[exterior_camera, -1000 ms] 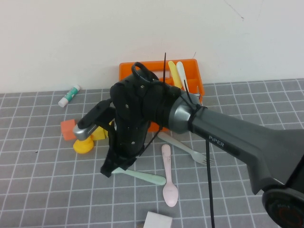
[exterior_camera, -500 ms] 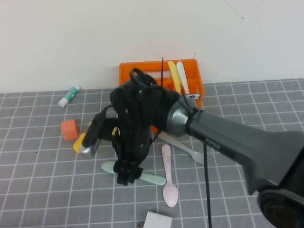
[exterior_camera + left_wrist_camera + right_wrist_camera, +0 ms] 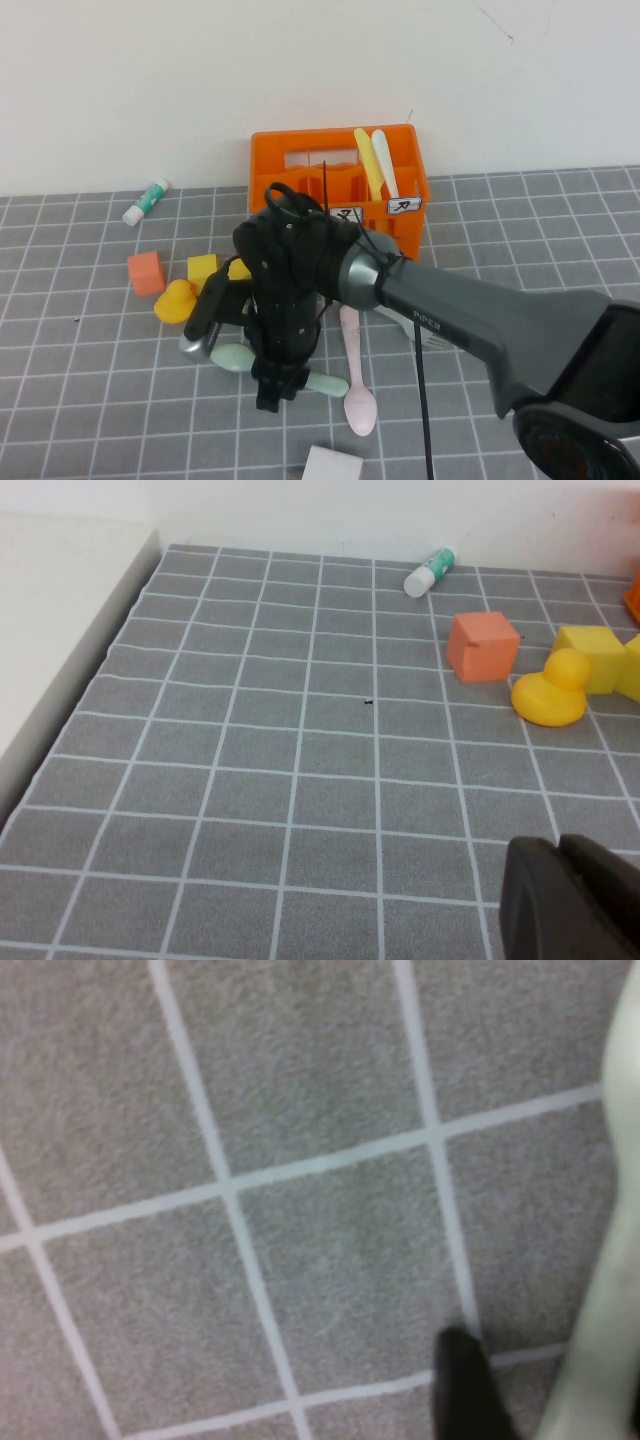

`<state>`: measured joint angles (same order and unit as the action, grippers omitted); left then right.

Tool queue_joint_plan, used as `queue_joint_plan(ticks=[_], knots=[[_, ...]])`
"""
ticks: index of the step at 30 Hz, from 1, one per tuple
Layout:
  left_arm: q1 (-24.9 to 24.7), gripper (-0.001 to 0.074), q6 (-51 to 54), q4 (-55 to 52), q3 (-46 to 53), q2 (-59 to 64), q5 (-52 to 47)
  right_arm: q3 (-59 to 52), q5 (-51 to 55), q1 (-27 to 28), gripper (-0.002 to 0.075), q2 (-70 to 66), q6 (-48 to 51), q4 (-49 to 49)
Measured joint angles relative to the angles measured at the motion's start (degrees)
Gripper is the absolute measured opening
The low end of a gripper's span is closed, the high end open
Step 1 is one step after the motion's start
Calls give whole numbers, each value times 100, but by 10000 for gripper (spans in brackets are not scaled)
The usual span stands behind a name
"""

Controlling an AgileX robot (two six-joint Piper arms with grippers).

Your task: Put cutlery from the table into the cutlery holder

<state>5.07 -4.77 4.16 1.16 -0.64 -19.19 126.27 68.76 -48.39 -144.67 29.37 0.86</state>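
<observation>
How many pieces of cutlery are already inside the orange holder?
2: a yellow knife and a white knife, standing side by side in the cutlery holder, rightmost compartment. The right arm hides the holder's lower front, so more may be hidden.

The grey gridded table carries orange crate, spoons, blocks, duck.

I see a white tube with a green cap near the back wall. An orange block, a yellow block and a yellow rubber duck cluster together. A white card lies nearest me.
</observation>
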Motion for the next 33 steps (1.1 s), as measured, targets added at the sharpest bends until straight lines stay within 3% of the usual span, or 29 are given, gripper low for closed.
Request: queue_joint_plan(ticks=[5,14,33], knots=[[0,-1,0,0,0,0,0,0,0,0,143,-3,-379,-25],[0,-1,0,0,0,0,0,0,-65,-14,146,8,-1256,6],[0,-1,0,0,0,0,0,-431,-1578,-342,145,819,-1633,612]])
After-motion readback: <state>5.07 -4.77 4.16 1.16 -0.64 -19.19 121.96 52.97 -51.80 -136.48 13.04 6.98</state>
